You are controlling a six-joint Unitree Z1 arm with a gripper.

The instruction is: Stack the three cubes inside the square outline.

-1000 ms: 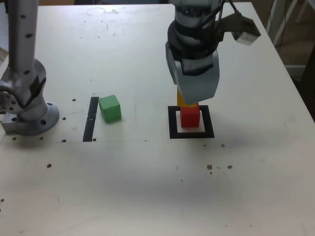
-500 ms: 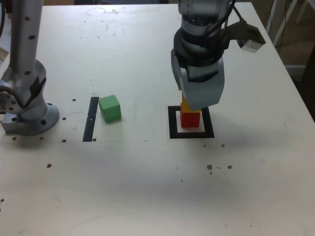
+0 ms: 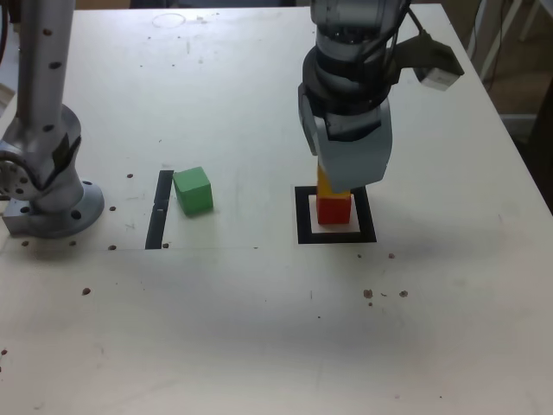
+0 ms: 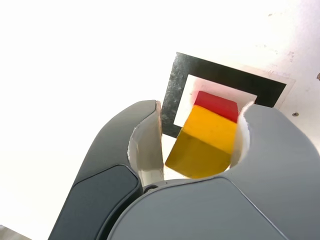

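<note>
The hand [image 4: 202,104] is open, with its two fingers on either side of the yellow cube [image 4: 207,132]. A gap shows between one finger's pale pad [image 4: 147,147] and the cube. The other pad is right up close to it (the wrist view does not make clear if they touch). The yellow cube sits on top of the red cube [image 3: 333,211], and the hand hides part of it in the exterior view.

The red cube is down on the bench [image 3: 216,346], inside the square outline [image 3: 303,216], with some of the white middle showing around it. This little stack is nearer the bench's right edge than the green cube is, as the exterior view shows it.

The green cube [image 3: 194,192] is on the bench too, outside the square and well apart from the stack. It is just beside the thin black strip [image 3: 158,216], on the strip's right in the exterior view. The round foot of the arm [image 3: 60,207] (it is gray) stands near the bench's left edge in that same view.
</note>
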